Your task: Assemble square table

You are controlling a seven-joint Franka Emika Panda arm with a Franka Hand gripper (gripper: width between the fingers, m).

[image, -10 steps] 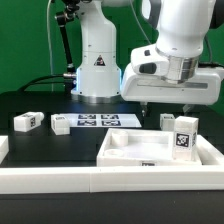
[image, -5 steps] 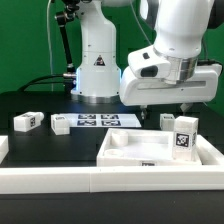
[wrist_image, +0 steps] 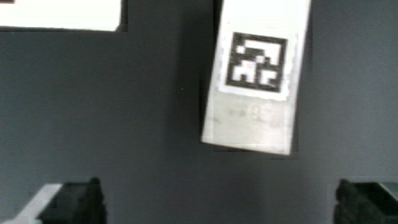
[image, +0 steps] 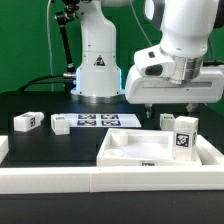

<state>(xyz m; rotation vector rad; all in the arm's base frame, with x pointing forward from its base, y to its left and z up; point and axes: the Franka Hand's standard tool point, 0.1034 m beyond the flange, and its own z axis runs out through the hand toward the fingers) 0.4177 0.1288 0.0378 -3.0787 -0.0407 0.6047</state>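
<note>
Though the arm has shifted toward the exterior view's right, jaws stay spread, empty.

Bright, even overhead light bleaches the white rails and the arm, casting only soft shadows on the black table, while the wrist view is coarse, grainy and slightly blurred.

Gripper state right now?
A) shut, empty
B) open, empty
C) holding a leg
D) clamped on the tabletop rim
B: in the wrist view the gripper stands wide open with only bare dark table in its gap, and the tagged leg lies apart from it, untouched.
</note>
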